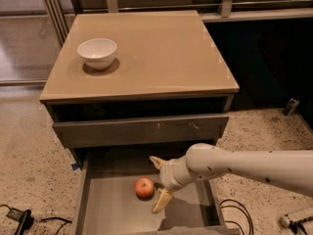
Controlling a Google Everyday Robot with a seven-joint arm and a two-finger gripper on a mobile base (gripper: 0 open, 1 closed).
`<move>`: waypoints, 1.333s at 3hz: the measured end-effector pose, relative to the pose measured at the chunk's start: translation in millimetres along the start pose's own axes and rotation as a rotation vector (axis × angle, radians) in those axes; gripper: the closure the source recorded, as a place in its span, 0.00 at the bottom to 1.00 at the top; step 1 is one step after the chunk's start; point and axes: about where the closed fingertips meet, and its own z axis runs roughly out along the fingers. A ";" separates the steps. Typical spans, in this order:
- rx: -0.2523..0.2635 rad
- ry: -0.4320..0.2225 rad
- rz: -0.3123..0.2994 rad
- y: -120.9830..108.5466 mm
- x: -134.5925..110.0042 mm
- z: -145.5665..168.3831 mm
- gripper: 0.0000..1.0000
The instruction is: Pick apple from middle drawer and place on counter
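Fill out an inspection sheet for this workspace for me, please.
Surface: counter, glossy tan, carrying one bowl.
Job's things: apple lying on the floor of the open middle drawer.
Clutter: white bowl on the counter's far left part.
Grippers: gripper inside the drawer, open, just right of the apple, not gripping it.
Cables: black cables on the floor on both sides of the drawer.
Surroundings: speckled floor.

One apple (144, 187), one bowl (97, 53), one open drawer (110, 214), one pincer (157, 184) inside it
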 end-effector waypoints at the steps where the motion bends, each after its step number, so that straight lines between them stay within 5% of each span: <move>1: 0.003 0.016 -0.044 -3.6 15.0 33.5 0.00; 4: -0.024 -0.031 -0.085 -7.6 46.5 108.3 0.00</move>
